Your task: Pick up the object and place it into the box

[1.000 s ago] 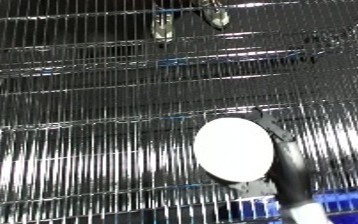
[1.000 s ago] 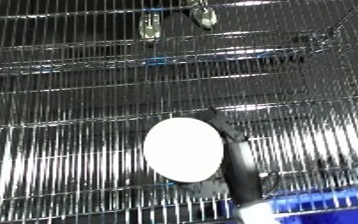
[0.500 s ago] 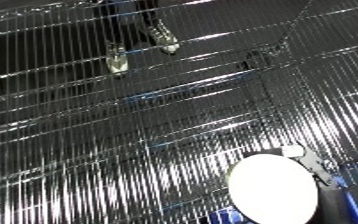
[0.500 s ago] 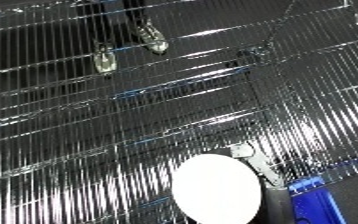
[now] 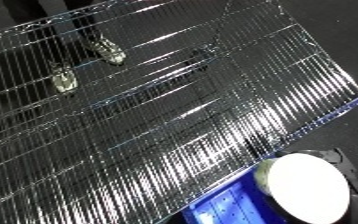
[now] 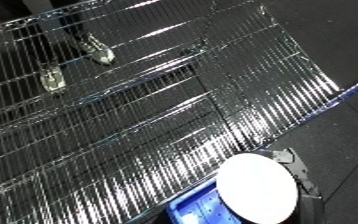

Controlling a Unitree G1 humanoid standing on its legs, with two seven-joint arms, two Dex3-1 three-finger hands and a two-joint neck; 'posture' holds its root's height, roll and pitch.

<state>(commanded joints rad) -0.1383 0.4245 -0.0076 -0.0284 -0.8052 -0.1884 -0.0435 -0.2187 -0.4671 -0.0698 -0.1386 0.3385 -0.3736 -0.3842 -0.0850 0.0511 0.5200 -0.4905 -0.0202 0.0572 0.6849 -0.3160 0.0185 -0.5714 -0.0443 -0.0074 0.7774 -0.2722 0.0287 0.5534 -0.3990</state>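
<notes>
One hand shows in both eye views. A white round disc (image 5: 307, 187) with my grey-black hand behind it sits at the lower right. It overlaps the corner of a blue bin (image 6: 196, 208) at the bottom edge. I cannot tell what the disc is, but it hangs above the bin. No other loose object shows on the wire.
A shiny wire rack shelf (image 5: 158, 110) fills most of the picture, running diagonally from upper right to lower left. Dark floor (image 5: 344, 45) lies beyond its right edge. Lower shelf levels glint through the wires.
The whole picture has tilted and shifted, so the camera has turned. The shelf edge and dark floor now show at the right, and more of the blue bin shows under the disc.
</notes>
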